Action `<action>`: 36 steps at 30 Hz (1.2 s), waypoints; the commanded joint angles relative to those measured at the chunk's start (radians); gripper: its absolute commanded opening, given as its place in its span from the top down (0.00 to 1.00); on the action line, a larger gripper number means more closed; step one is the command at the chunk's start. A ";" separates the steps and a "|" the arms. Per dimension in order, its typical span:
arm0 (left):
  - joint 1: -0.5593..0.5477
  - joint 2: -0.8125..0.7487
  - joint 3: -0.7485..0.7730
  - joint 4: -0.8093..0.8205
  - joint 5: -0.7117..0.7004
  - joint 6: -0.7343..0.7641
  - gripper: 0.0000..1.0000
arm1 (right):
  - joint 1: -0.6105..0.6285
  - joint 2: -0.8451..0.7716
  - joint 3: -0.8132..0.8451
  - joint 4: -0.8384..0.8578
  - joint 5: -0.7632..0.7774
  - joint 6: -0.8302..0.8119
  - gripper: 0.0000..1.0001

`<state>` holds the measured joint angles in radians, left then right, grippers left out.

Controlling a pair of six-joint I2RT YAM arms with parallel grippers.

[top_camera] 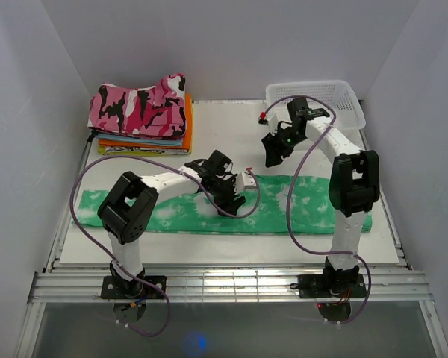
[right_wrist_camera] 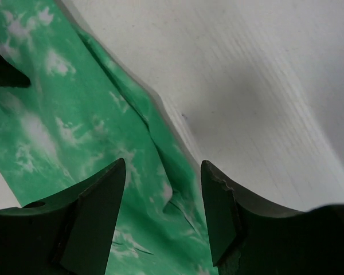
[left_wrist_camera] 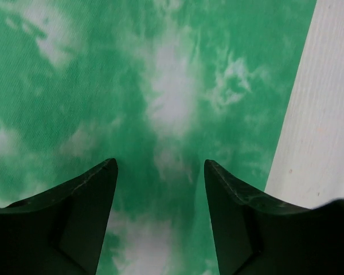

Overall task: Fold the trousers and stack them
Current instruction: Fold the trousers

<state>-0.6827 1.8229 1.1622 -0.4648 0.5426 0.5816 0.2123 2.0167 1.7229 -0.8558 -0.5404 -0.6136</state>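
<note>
Left end effector (left_wrist_camera: 160, 166) open, empty, low over trousers (top_camera: 313, 203) stretched flat across bench (top_camera: 231, 130). Right end effector (right_wrist_camera: 163, 163) open, empty, above their far edge. Risk: pinching one layer only, or dragging cloth and skewing the fold.

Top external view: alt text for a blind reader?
Green-and-white trousers lie in a long strip across the table, the left gripper open over their middle, the right gripper beyond their far edge. Folded clothes are stacked back left; a white basket sits back right.
</note>
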 commanded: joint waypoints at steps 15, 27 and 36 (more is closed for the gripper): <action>-0.103 0.072 -0.076 0.048 -0.038 -0.065 0.52 | 0.041 0.081 -0.047 -0.188 0.094 -0.250 0.50; -0.127 0.042 -0.191 0.018 -0.046 -0.051 0.85 | 0.036 0.054 0.093 -0.175 0.151 -0.264 0.92; -0.153 0.039 -0.236 -0.008 -0.050 -0.005 1.00 | 0.052 0.016 0.078 -0.158 0.183 -0.244 0.51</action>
<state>-0.7963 1.8042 1.0069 -0.2104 0.4728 0.5865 0.2653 2.0903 1.7714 -1.0336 -0.4011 -0.8337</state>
